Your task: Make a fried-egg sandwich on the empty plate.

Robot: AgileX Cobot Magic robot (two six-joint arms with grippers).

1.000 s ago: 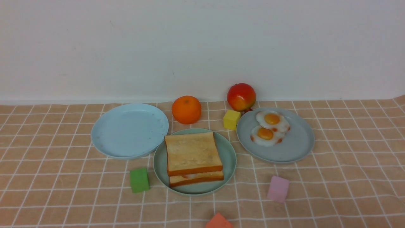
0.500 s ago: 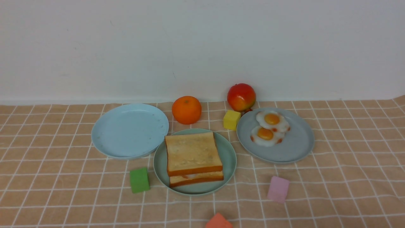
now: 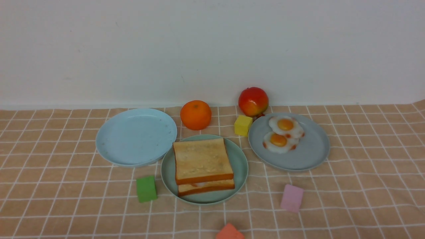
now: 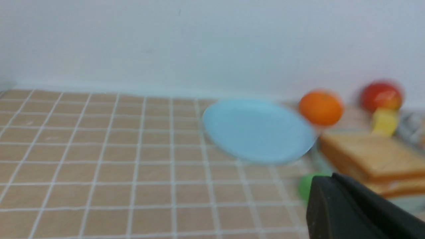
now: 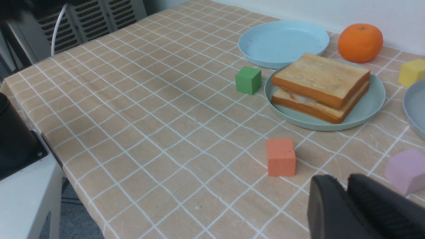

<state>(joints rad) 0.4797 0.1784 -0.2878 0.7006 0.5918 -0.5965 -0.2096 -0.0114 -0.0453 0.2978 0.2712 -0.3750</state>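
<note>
Orange-red block (image 3: 229,232) nearest, at the worktop (image 3: 49,199) front edge. Next back: pink block (image 3: 292,198) to the right, green block (image 3: 146,188) to the left. Between them the mint-green plate (image 3: 239,166) carries the fried-egg sandwich (image 3: 202,166), two toast slices stacked with the egg layer showing at the front edge. Behind left, pale blue plate (image 3: 136,136), bare; behind right, grey-blue plate (image 3: 312,152) with two fried eggs (image 3: 282,134). Yellow block (image 3: 243,125), orange (image 3: 195,115) and apple (image 3: 253,101) sit farthest, by the wall. Left pincer (image 4: 335,196) fully closed, nothing in it. Right pincer (image 5: 345,199) well above the worktop, near the orange-red block; narrow gap between the fingers, holding nothing.
</note>
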